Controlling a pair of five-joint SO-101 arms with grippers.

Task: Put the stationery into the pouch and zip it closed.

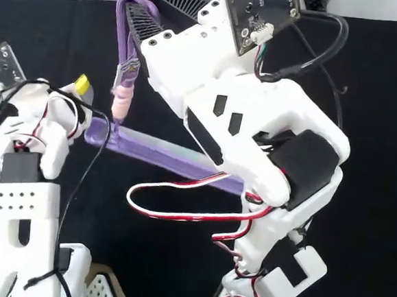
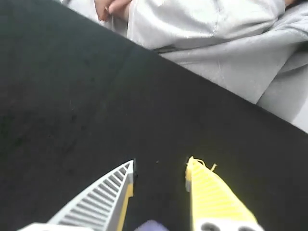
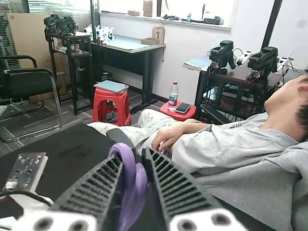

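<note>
A black-covered table (image 1: 378, 135) is seen beneath two white arms. The right gripper (image 3: 133, 158), raised high on a bent arm, is clamped on the strap loop of the purple pouch (image 1: 163, 156), whose lower edge is stretched along the cloth. The left gripper (image 2: 161, 163) is held low at the pouch's end, fingers parted, empty.

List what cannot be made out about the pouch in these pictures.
High view: the right arm covers one end of the pouch; zip state unclear.
Right wrist view: all but the strap loop the right pincer grips is out of sight.
Left wrist view: purple scrap cut off by the edge.
</note>
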